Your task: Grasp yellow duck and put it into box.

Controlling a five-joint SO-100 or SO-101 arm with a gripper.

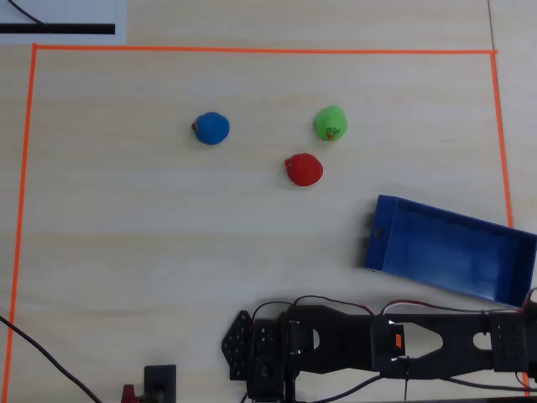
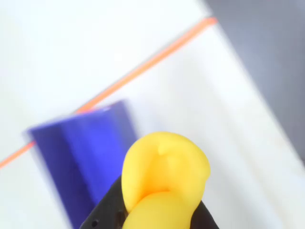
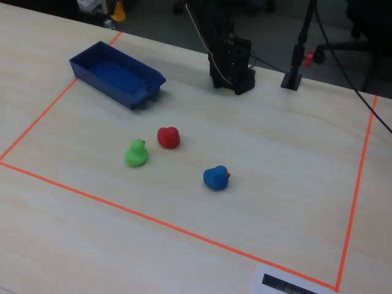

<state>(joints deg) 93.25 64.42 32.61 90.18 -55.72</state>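
The yellow duck [image 2: 164, 179] is showing in the wrist view, where it is filling the lower middle of the picture, pinched in the black gripper [image 2: 152, 214], whose jaws are pressing against its sides. The duck is blurred and close to the lens; its beak is not visible, so which way it is facing cannot be told, though its body is rising roughly upright out of the gripper.

Behind it in the wrist view, the blue box [image 2: 81, 148] is lying to the left, with an orange tape line [image 2: 143, 67] running diagonally past it across the pale surface [image 2: 57, 57].

In the overhead view, the box [image 1: 453, 252] is sitting at the right, its long axis running left to right and tilting slightly down toward the right, just above the arm [image 1: 377, 340], which is stretching along the bottom edge. Three other ducks are resting well apart from the box in the open middle of the taped area: a blue duck [image 1: 211, 128], a green duck [image 1: 331, 123] and a red duck [image 1: 304, 170]. None of them is lying between the arm and the box.

A white label with a black bar [image 3: 288, 285] is lying outside the tape in the fixed view; no writing can be read.
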